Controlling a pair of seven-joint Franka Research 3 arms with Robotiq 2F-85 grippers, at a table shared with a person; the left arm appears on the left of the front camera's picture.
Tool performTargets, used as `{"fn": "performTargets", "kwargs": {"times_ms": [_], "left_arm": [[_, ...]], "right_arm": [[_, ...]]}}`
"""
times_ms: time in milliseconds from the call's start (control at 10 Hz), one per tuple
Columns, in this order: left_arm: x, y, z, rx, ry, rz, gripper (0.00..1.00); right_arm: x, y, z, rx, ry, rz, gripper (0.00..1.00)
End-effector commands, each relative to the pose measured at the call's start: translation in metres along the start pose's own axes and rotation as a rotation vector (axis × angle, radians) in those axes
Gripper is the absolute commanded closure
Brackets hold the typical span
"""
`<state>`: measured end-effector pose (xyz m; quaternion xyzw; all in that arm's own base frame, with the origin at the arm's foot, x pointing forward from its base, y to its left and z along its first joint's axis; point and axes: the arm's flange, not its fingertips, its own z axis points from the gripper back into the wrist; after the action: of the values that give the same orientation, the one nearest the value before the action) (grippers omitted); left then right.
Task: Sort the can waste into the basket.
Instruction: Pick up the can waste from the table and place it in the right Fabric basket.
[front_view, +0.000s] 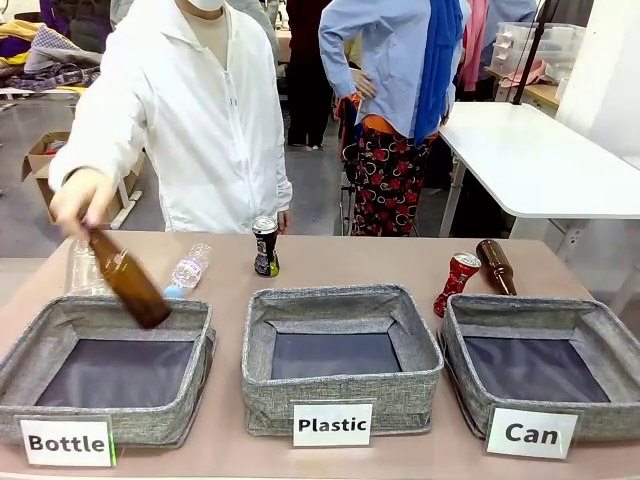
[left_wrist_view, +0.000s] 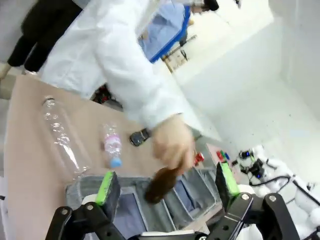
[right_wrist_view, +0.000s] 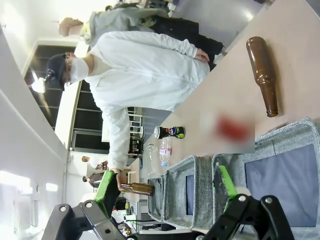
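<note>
Left claw (left_wrist_view: 166, 184) and right claw (right_wrist_view: 167, 187) gape empty (person's hand (front_view: 80, 200) holds brown bottle (front_view: 130, 285)).

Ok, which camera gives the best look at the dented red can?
The front view: the red can is sharp, tilted behind the Can basket. The right wrist view shows it as a red smear; the left wrist view, a tiny speck at most.

We see a person's hand (front_view: 80, 200) holding a brown bottle (front_view: 128, 282) tilted over the "Bottle" basket (front_view: 60, 312). The black can (front_view: 265, 246) stands upright behind the "Plastic" basket (front_view: 330, 296), and the red can (front_view: 456, 284) sits tilted just behind our "Can" basket (front_view: 520, 304).
</note>
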<state>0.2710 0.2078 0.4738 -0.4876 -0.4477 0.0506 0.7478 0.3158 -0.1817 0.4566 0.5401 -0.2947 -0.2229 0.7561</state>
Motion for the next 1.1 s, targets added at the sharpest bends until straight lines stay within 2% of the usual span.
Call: {"fn": "performTargets", "kwargs": {"times_ms": [0,100,200,300,500,700,1000], "left_arm": [[0.018,-0.012,-0.041,0.068,0.147,-0.043,0.0],[0.035,-0.004,-0.037,0.12,0.102,0.0,0.0],[0.029,-0.001,-0.011,0.124,0.002,0.057,0.0],[0.013,0.007,0.01,0.163,-0.083,0.111,0.0],[-0.011,0.017,0.044,0.145,-0.198,0.157,0.0],[-0.023,0.016,0.045,0.147,-0.227,0.159,0.0],[-0.006,0.001,0.026,0.179,-0.166,0.111,0.0]], "right_arm": [[0.003,0.0,-0.002,0.026,-0.015,0.02,0.0],[0.003,0.0,-0.002,0.026,-0.015,0.02,0.0],[0.003,0.0,-0.002,0.026,-0.015,0.02,0.0],[0.003,0.0,-0.002,0.026,-0.015,0.02,0.0],[0.003,0.0,-0.002,0.026,-0.015,0.02,0.0],[0.003,0.0,-0.002,0.026,-0.015,0.02,0.0],[0.003,0.0,-0.002,0.026,-0.015,0.02,0.0]]}}
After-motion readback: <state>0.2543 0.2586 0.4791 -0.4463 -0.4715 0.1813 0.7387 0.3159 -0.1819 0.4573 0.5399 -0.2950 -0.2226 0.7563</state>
